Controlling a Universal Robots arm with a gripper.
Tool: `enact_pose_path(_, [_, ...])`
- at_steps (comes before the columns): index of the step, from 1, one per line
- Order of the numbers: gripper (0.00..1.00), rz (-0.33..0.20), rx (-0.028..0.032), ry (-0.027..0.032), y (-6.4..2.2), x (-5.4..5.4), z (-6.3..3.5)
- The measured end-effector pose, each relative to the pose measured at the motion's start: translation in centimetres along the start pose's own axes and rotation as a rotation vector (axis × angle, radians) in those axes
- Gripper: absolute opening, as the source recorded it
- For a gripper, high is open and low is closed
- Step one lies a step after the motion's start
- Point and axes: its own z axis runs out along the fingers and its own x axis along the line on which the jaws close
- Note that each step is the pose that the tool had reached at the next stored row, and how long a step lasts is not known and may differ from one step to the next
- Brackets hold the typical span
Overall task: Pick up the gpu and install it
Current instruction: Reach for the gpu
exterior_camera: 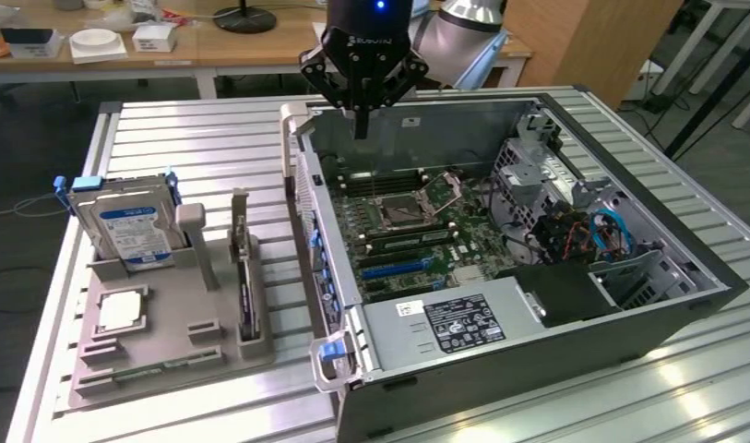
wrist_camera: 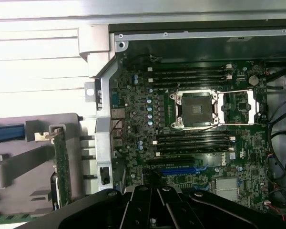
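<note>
We see a ribbed silvery metal tabletop with pale wooden desks behind it in a workshop room. An open black computer case lies on it. Just beside the case, on the exterior view's left, is a grey moulded holder. The thin dark gpu stands on edge in it, its long axis parallel to the case wall and its pale bracket end farther from the camera. The black tool hangs over the case's far corner, fingers pressed together, gripping nothing.

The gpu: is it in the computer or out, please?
Out. The gpu stands on edge in the grey holder beside the computer case, whose blue slot is empty.
</note>
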Motion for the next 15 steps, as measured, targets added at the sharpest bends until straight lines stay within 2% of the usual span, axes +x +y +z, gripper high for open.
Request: enact_pose_path(15, [0.11,0.0,0.0,0.0,-0.11,1.5,-0.04])
